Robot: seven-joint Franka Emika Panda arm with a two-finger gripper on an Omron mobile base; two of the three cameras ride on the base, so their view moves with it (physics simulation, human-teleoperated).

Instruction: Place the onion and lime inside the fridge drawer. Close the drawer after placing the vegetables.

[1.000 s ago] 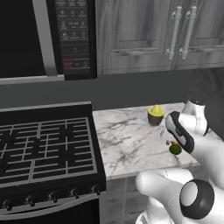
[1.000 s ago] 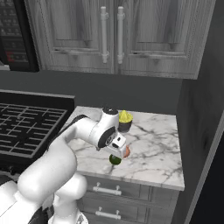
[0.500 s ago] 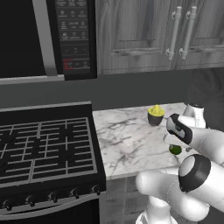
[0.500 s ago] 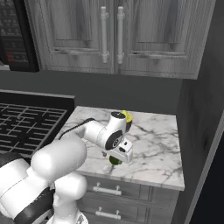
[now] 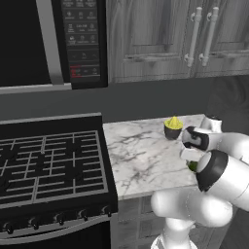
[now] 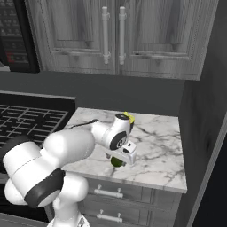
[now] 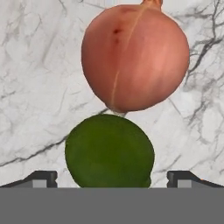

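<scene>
— What did I have across the frames, biggest first?

— The stove [image 5: 51, 163] filled the lower left of the left base view, with the microwave [image 5: 53, 41] above it at upper left and the grey cabinets [image 6: 111, 35] along the top of the right base view. The marble desk [image 5: 141, 151] sat at centre right of the left base view.

— And the arm?

— I had it bent low over the desk's front edge, with the gripper [image 6: 120, 158] at the centre of the right base view, pointing down.

— Where were the vegetables?

— In the hand view the onion [image 7: 135, 57] took up the upper middle, resting on the marble. The lime [image 7: 109, 151] lay just below it at lower centre, the two seeming to touch. A small dark cup [image 5: 172, 129] with a yellow-green pointed thing stood farther back on the desk.

— The jaws?

— Wide apart: one fingertip showed at each bottom corner of the hand view, the lime between them, neither pad touching it.
</scene>
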